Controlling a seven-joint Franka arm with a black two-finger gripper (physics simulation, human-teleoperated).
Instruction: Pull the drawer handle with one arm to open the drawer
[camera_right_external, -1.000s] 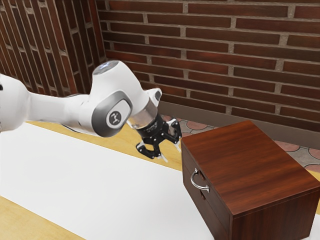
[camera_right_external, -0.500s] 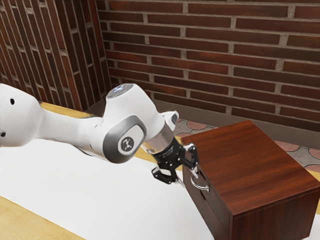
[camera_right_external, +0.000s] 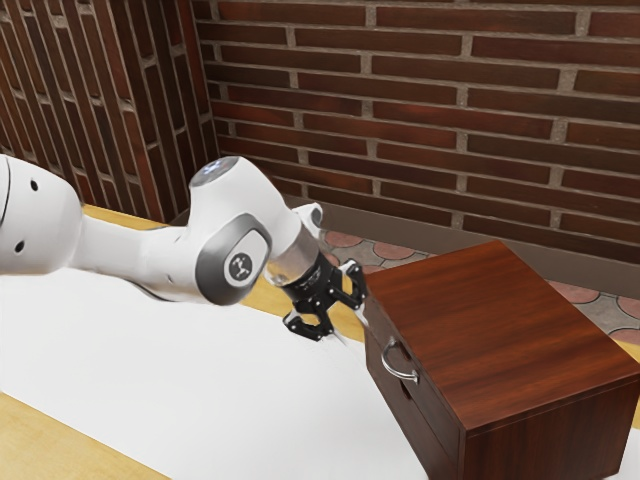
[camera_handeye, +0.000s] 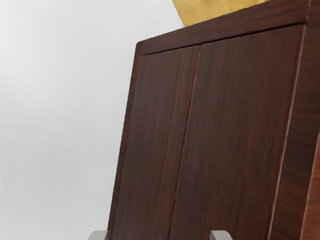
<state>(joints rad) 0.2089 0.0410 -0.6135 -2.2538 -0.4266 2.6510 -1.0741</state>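
Fingers (camera_right_external: 306, 327) spread, apparently empty | handle (camera_right_external: 397, 362) apart | cabinet (camera_right_external: 500, 340) beside | brick wall (camera_right_external: 450, 110) behind

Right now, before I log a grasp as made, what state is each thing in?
Black two-finger tool: open, holding nothing, beside the upper front corner of the dark wooden cabinet.
Dark wooden drawer: looks shut, front flush.
Silver loop handle: ungrasped, apart from the tool.

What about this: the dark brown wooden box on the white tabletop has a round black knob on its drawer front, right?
No knob: the exterior view shows a curved silver metal handle on the drawer front of the dark brown wooden box on the white tabletop.
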